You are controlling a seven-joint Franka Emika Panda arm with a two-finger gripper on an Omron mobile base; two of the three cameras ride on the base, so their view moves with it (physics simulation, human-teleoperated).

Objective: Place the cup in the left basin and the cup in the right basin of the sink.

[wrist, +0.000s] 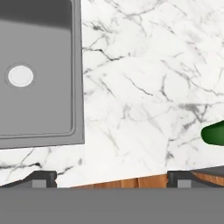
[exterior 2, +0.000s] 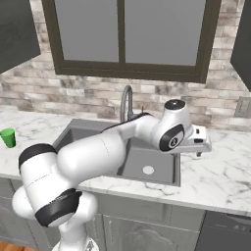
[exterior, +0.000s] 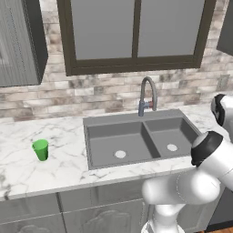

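Overall, a white marble counter [exterior: 68,132] w/ grey veins is seen running along a pale brick wall [exterior: 91,91], under a dark-framed window [exterior: 136,32] w/ two frosted panes. Dark upper cabinets [exterior: 18,41] are hung at the left; grey cabinet fronts [exterior: 82,214] are set below the counter. The sink [exterior: 136,119] is let into the counter, w/ a curved grey faucet [exterior: 148,93] at its back edge, above the divider. The left basin [exterior: 116,141] and the right basin [exterior: 170,134] are each marked by a pale round drain.

A light green cup [exterior: 40,149] is stood upright on the counter, well apart from the sink, on the left side. In the hand view a dark green object [wrist: 214,133] is cut by the right edge, lying on the marble beside the right basin; whether it's the second cup can't be told.

The gripper [exterior 2: 198,147] is held over the counter just right of the sink, pointing down. The finger tips [wrist: 41,179] are seen far apart at the bottom of the hand view, spread and grasping nothing. Wood floor [wrist: 127,181] is glimpsed past the counter's front edge.
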